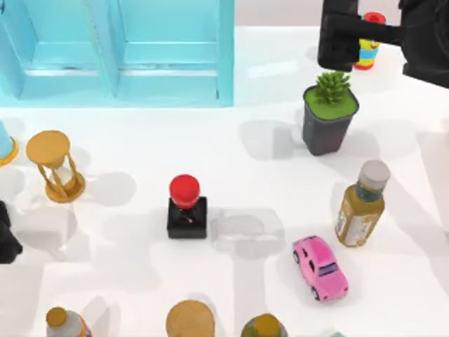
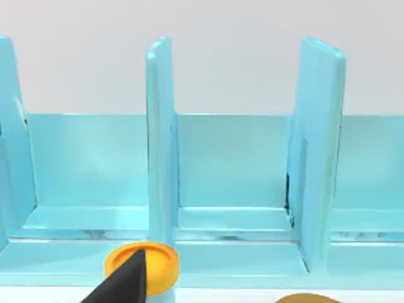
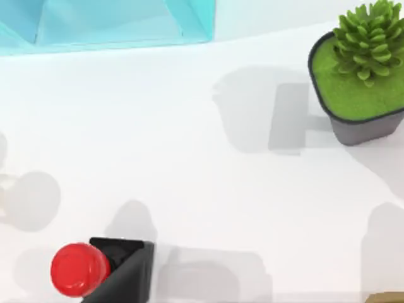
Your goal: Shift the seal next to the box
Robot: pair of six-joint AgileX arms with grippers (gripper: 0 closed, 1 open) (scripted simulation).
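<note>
A white counter (image 1: 140, 295) carries a scatter of small things, with a light blue box (image 1: 116, 53) of open compartments along its far left edge. The seal (image 1: 186, 208), a black square block with a glossy red knob, stands upright near the middle of the counter, well apart from the box and free of any gripper. To its left is a golden hourglass (image 1: 55, 166); to its right lie a pink toy car (image 1: 320, 267) and an upright bottle (image 1: 362, 204) with a grey cap. A potted succulent (image 1: 330, 112) stands toward the far right. The right gripper (image 1: 344, 38) hangs dark above the far right corner, beside a striped toy (image 1: 367, 43); whether it is released or clenched I cannot tell. The left arm (image 1: 5, 235) sits at the left edge, its gripper's state likewise unclear.
</note>
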